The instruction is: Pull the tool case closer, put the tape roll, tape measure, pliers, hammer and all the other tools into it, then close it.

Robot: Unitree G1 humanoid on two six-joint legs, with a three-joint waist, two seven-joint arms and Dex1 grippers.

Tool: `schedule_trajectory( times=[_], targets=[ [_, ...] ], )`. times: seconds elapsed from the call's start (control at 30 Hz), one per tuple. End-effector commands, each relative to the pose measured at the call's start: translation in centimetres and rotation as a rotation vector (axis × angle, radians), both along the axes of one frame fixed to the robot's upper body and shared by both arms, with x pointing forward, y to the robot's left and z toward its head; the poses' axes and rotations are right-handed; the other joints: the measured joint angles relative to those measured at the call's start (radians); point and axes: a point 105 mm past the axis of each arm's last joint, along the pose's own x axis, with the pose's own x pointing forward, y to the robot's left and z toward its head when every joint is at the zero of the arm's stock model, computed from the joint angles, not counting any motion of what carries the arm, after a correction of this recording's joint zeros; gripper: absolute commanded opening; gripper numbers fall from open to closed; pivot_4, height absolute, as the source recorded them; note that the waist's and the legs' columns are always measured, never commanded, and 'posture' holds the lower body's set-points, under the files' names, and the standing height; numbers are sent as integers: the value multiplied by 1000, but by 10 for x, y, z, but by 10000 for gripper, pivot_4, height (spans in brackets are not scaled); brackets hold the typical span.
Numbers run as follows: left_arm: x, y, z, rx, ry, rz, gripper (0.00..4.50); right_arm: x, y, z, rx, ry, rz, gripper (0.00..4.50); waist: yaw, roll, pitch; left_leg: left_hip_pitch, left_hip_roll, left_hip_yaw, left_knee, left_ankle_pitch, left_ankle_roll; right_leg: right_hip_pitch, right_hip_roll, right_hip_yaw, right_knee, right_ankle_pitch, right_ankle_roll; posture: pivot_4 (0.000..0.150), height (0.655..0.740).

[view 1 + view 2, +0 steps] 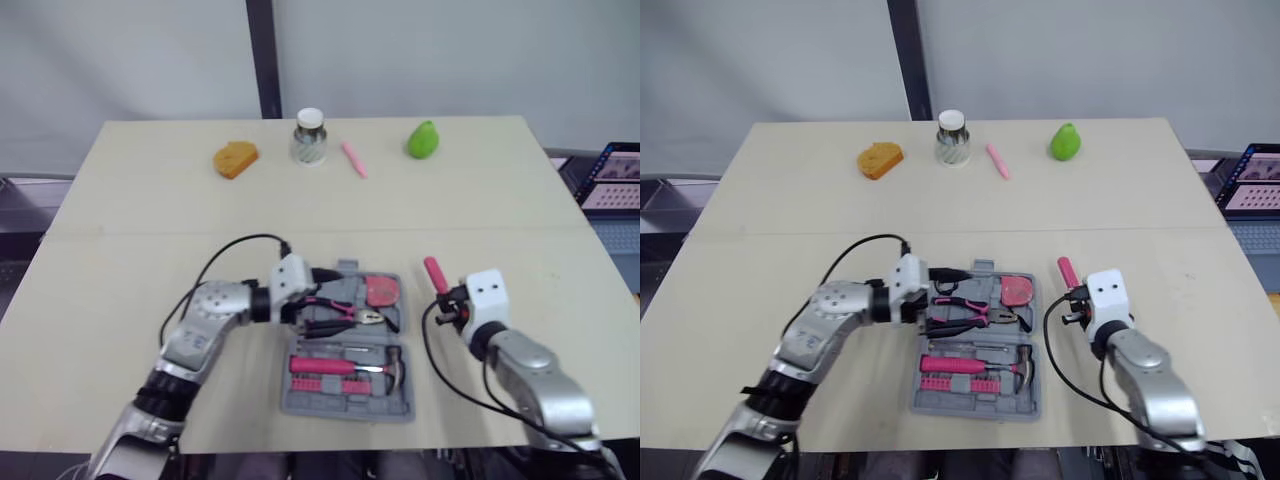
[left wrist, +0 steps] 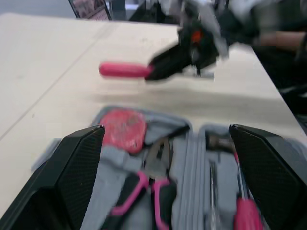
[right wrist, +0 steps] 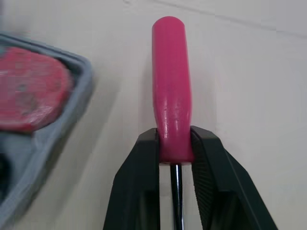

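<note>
The right tool (image 3: 175,143) is clenched on the pink handle of a screwdriver (image 3: 170,81), whose metal shaft runs back between its fingers. The open grey tool case (image 1: 340,410) lies on the counter (image 1: 150,220) just to that tool's left. The left tool (image 2: 166,134) hangs released, jaws wide, over the case's pliers (image 1: 345,310), with the red tape measure (image 1: 381,291) just beyond its fingertips.

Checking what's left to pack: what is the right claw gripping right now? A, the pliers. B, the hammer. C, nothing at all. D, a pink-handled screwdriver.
D: the right claw is shut on the pink-handled screwdriver, holding it over the table just beside the open tool case.
</note>
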Motion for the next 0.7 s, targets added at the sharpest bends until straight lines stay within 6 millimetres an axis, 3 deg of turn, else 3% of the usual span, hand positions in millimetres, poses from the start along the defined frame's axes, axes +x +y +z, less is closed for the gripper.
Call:
schedule_trajectory(
  times=[0.03, 0.13, 0.23, 0.47, 0.7],
  targets=[
    [-16, 32, 11, 33, -48, -46, 45000, -32, 44, 23, -30, 69, 380, 3822, -4, 0, 0, 0, 1, -1, 0, 0, 0, 0, 1, -1, 0, 0, 0, 1500, 7400],
    [-32, 58, 10, 78, -26, -50, 45000, -56, 66, 27, -89, 171, 589, 3822, -4, -1, 1, -1, 2, 0, 0, -1, -1, -1, 1, -1, -1, 0, -1, 1500, 7400],
    [-57, 72, 11, 102, 4, -74, 45000, -74, 87, 28, -145, 246, 737, 3822, -4, -2, 1, -2, 3, 0, 2, -1, -1, -1, 1, -1, -1, 0, -1, 1500, 7400],
    [-109, 99, 0, 151, 83, -71, 45000, -90, 129, 18, -216, 359, 863, 3822, -4, -5, 3, -3, 5, -1, 4, -3, -2, -1, 2, -1, -1, 1, -3, 1500, 7400],
    [-130, 122, -15, 196, 117, 1, 45000, -109, 158, -1, -277, 409, 939, 3822, -1, -5, 3, -6, 5, 0, 5, -4, -3, -5, 3, -1, 0, 1, -4, 1500, 7400]
  ],
)
